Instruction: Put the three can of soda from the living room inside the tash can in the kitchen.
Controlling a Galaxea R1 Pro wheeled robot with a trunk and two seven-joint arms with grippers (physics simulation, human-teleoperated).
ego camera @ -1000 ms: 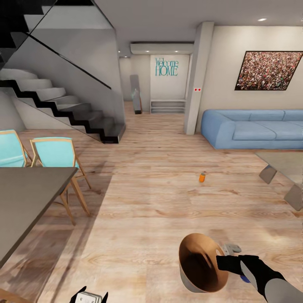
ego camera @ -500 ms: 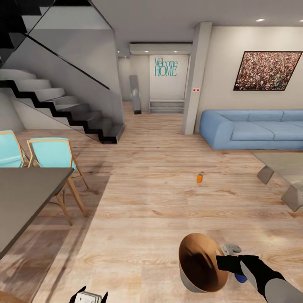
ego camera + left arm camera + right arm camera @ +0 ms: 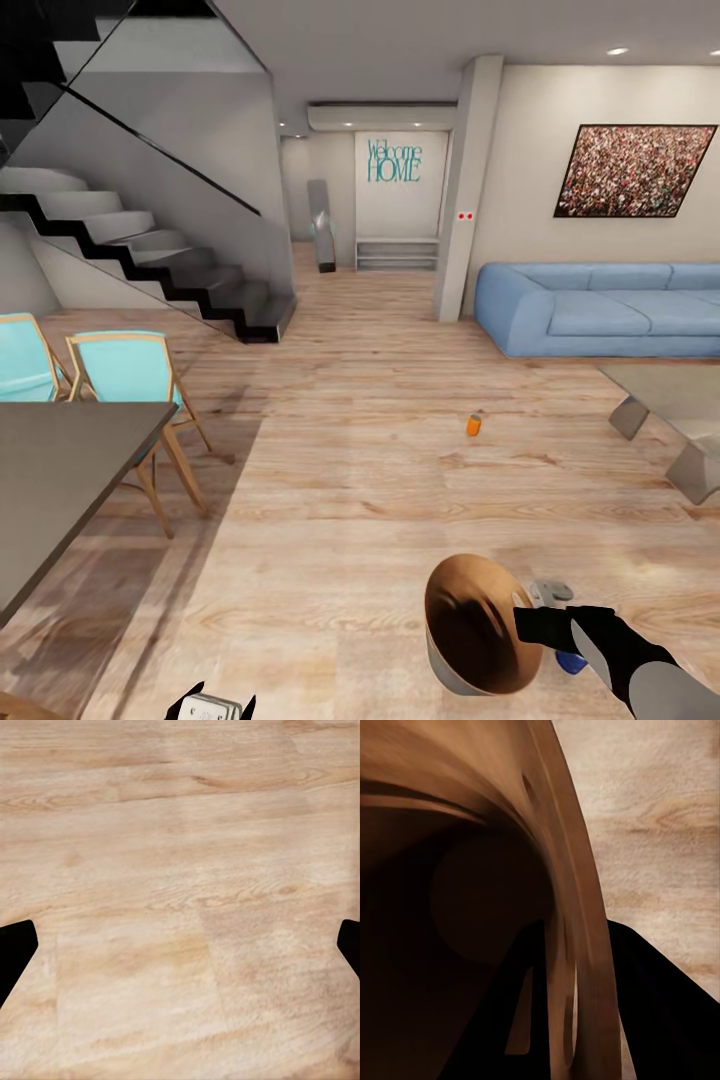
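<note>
Copper-brown inside, pale grey outside: one tash can (image 3: 480,625), tilted, its rim pinched between the jaws of the right gripper (image 3: 522,622); the right wrist view shows a finger either side of the wall (image 3: 574,945). Left gripper (image 3: 210,708) low over bare wooden floor (image 3: 180,870), jaws spread wide, nothing between. One orange can of soda (image 3: 473,425) upright on the floor, well apart from the bin, short of one blue sofa (image 3: 600,310). Two teal chairs (image 3: 125,375) beside a dark table (image 3: 60,470). Wall lettering (image 3: 395,160) reads "Welcome HOME".
</note>
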